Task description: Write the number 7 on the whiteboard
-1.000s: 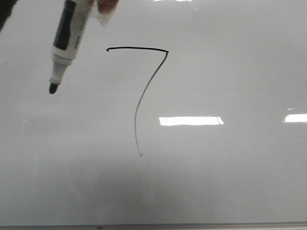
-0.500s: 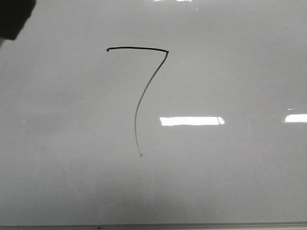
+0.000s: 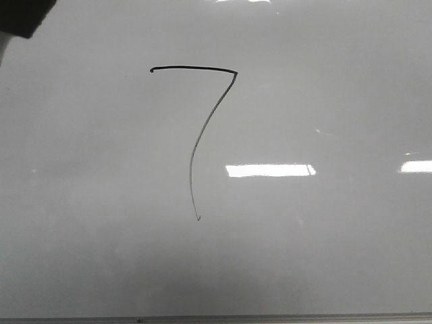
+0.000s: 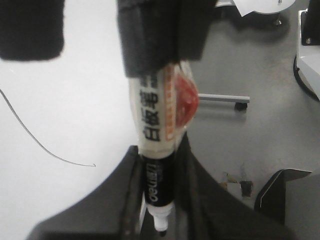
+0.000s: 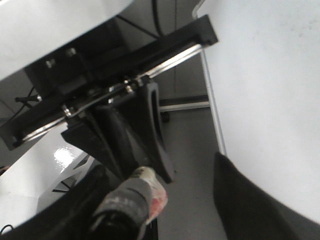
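A handwritten black number 7 (image 3: 196, 135) stood on the whiteboard (image 3: 324, 256). The marker (image 4: 156, 165) label showed the Chinese chars 白板笔 on its white part, w/ "deli" on the black part, clearly legible.

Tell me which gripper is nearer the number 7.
Left. The left gripper, jaws shut on the marker, has the number 7 in view. The right wrist view shows no 7.

left gripper (image 4: 159, 200): fingers clamped on a marker's barrel, tip pointing out past fingertips | right gripper (image 5: 165, 200): dark fingers spread apart, the marker's end between them | front view: dark arm part at top-left corner
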Robot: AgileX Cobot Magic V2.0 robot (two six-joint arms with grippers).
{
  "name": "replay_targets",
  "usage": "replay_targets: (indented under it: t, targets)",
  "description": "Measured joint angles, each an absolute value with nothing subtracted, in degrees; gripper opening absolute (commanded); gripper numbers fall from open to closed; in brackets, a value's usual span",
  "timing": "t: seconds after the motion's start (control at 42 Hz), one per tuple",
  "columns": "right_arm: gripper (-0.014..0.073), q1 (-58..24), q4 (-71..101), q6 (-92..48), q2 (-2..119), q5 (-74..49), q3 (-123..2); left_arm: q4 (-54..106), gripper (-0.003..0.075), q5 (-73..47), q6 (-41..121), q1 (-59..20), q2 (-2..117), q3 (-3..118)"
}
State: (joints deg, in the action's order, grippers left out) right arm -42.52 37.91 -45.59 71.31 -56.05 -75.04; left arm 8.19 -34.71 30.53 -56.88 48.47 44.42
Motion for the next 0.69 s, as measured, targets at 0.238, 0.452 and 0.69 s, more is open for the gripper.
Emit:
replay_targets:
  t: [0.238, 0.452, 0.69]
  targets:
    - [0.0413, -27.13, 36.09, -40.67, 58.73, -51.03, -66.52, 2.44, -0.0020, -36.12, 22.60, -47.11, 48.33, 44.80]
    - [0.0154, -18.44, 36.41, -35.65, 37.51, -35.50, -41.85, -1.33, -0.0020, -36.49, 10.17, -25.65, 47.51, 44.80]
    - [-0.0068, -17.65, 39.12, -34.71, 19.10, -29.28, -25.86, -1.52, -0.0020, -34.59, 7.73, -2.93, 48.12, 40.24]
